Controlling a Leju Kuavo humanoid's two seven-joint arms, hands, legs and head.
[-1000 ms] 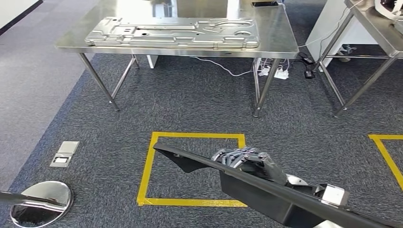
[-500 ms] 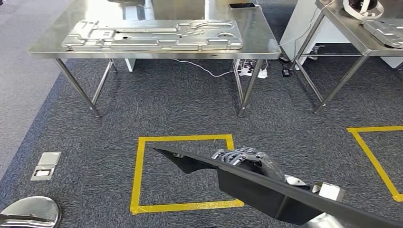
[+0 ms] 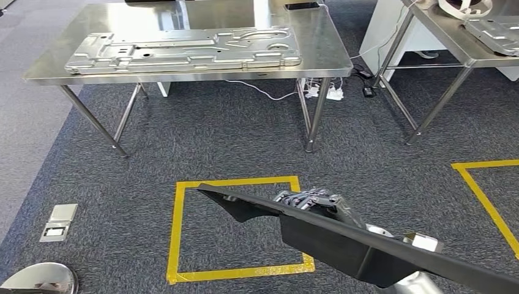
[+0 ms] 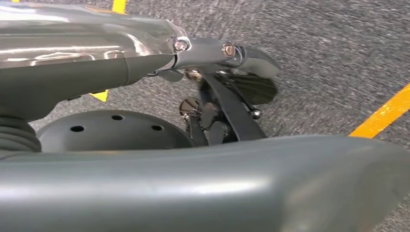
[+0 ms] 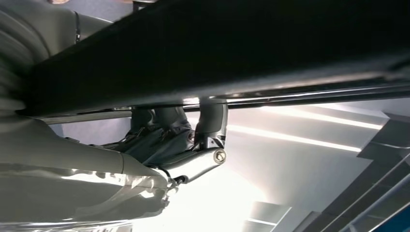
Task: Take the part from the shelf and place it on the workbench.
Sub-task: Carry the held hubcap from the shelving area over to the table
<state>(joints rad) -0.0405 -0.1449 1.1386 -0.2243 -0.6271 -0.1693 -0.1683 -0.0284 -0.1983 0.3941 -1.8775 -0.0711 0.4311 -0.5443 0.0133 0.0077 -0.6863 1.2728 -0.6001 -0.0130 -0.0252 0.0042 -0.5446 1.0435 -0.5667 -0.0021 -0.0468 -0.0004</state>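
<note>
— Where is the part?

— My right robot hand (image 3: 315,202) grips the long black part (image 3: 343,242), fingers wrapped over its upper edge. It hangs over the yellow floor square (image 3: 177,229).

— And the surface?

— The steel surface (image 3: 318,46) stands beyond the square, bearing a large metal panel (image 3: 183,49). Bare carpet lies between. A second table (image 3: 456,43) stands right of the square.

— Your left robot hand?

— I cannot tell its state.
</note>
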